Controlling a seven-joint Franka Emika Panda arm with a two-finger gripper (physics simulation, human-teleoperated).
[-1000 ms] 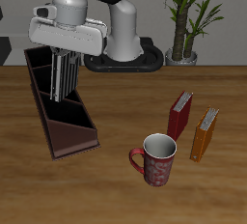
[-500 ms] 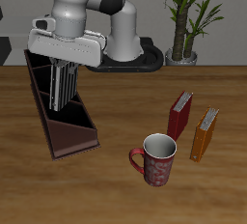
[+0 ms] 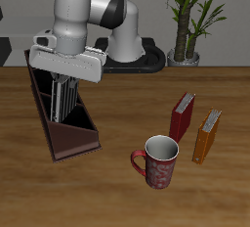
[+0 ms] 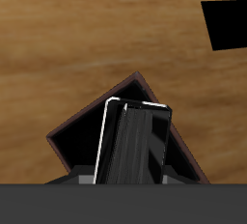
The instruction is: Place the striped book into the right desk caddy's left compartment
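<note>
— Gripper (image 3: 63, 92) status: is it holding the striped book (image 3: 62, 100)?

— It seems so. The fingers hang over the right desk caddy (image 3: 61, 123) with the book upright between them, its lower part already inside the box. The jaws look closed down to the book's thickness, though the contact itself sits behind the hand's body.

— Which compartment?

— The front section, beside the low sloped end. I judge it the intended one, but I cannot confirm this.

— How should the step be done?

— Keep the book vertical, lower it straight between the dividers until it bottoms out, then release and lift clear without dragging the cover.

— Anything unclear?

— In the wrist view the striped book (image 4: 135, 141) is cut off, and the caddy's floor is black, so remaining depth is unreadable. The mug (image 3: 157, 160), red book (image 3: 182, 116) and orange book (image 3: 206, 135) stand close together.
</note>
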